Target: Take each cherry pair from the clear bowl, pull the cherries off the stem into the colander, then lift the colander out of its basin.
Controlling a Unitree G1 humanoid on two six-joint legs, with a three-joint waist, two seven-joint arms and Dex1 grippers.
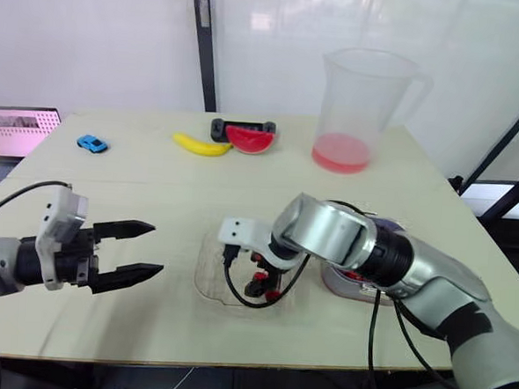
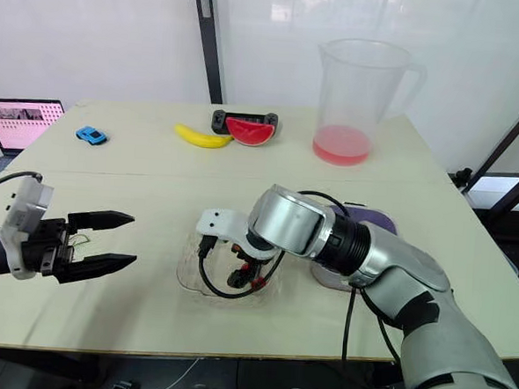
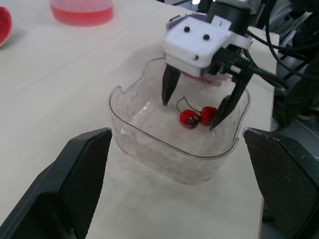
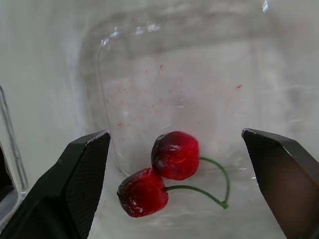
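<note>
1. Clear bowl [image 3: 149,144]: transparent, rounded-square, upright.
2. Cherry pair [image 4: 162,174]: two glossy red cherries, touching, joined by green stems, lying on the bowl floor toward 3 o'clock.
3. Colander-and-basin set [image 1: 346,286]: grey and purple, at the bowl's 3 o'clock, largely hidden.

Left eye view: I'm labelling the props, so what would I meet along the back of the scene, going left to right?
laptop → blue toy car → banana → watermelon slice → clear jug holding pink liquid
</note>
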